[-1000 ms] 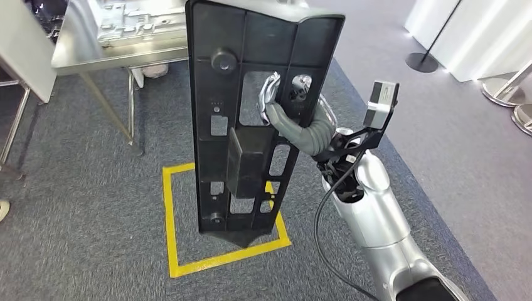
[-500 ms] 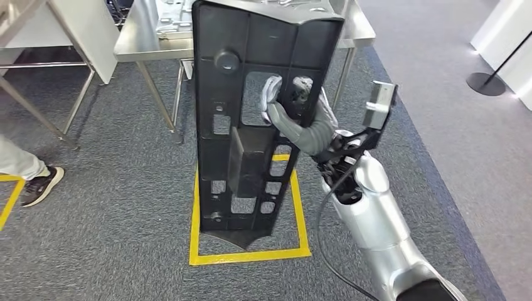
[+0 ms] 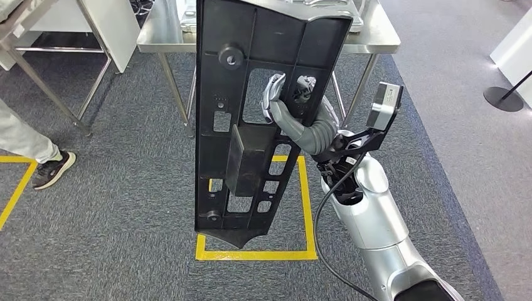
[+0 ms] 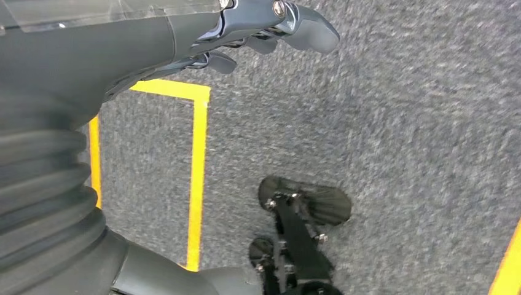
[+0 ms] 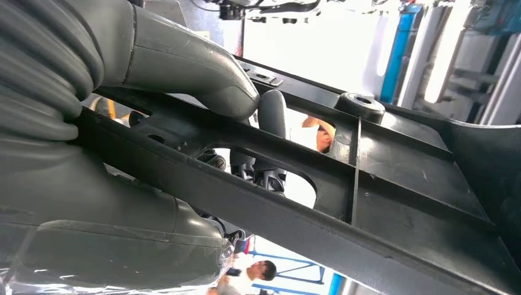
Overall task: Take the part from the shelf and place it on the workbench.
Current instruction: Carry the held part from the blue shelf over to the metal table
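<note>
1. No brand, label or writing can be read on anything.
2. The right hand [image 3: 295, 103] grips the part [image 3: 251, 119], a long black ribbed plastic panel with many cut-outs. Its fingers [image 3: 273, 94] reach through a large opening near the upper end, and in the right wrist view the thumb [image 5: 184, 64] presses on a rib of the part [image 5: 381, 184].
3. The part hangs upright in the air, lifted clear of the grey carpet [image 3: 113, 213], between the head camera and the workbench [image 3: 376, 37].
4. The workbench is a steel table straight ahead; grey metal pieces [image 3: 188, 15] lie on it.
5. A yellow taped square [image 3: 257, 254] marks the carpet below the part.
6. A person's leg and dark shoe [image 3: 53, 169] stand to the left.
7. The left hand [image 4: 258, 31] hangs over the carpet, fingers loosely apart, holding nothing.
</note>
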